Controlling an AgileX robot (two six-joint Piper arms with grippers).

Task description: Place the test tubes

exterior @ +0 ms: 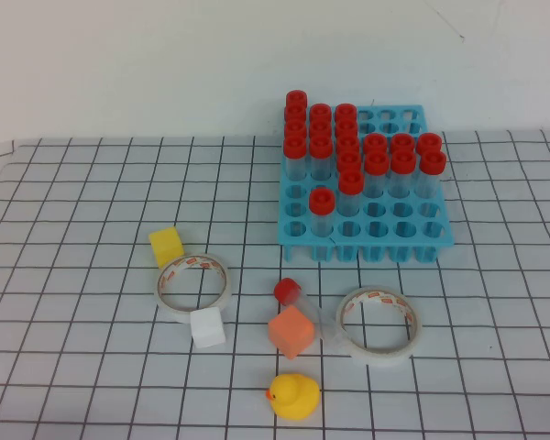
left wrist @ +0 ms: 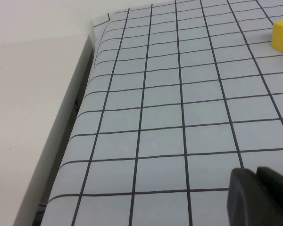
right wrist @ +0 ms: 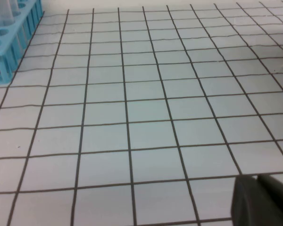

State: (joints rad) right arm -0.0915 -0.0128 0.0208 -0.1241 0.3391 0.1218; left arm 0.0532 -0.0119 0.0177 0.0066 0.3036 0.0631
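Note:
A blue test-tube rack (exterior: pixel 367 234) stands at the back centre-right of the table, holding several red-capped tubes (exterior: pixel 348 151). One loose red-capped test tube (exterior: pixel 298 295) lies flat near the front, between an orange cube (exterior: pixel 291 332) and a tape roll (exterior: pixel 378 323). Neither arm shows in the high view. In the left wrist view my left gripper (left wrist: pixel 255 176) is shut, empty, over the gridded mat near its left edge. My right gripper (right wrist: pixel 255 181) is likewise shut and empty, over bare mat with the rack's corner (right wrist: pixel 12 42) far off.
A yellow cube (exterior: pixel 166 246), a second tape roll (exterior: pixel 193 284), a white cube (exterior: pixel 207 328) and a yellow rubber duck (exterior: pixel 293 396) lie on the front half of the mat. The mat's left edge (left wrist: pixel 80 122) drops off beside the left gripper.

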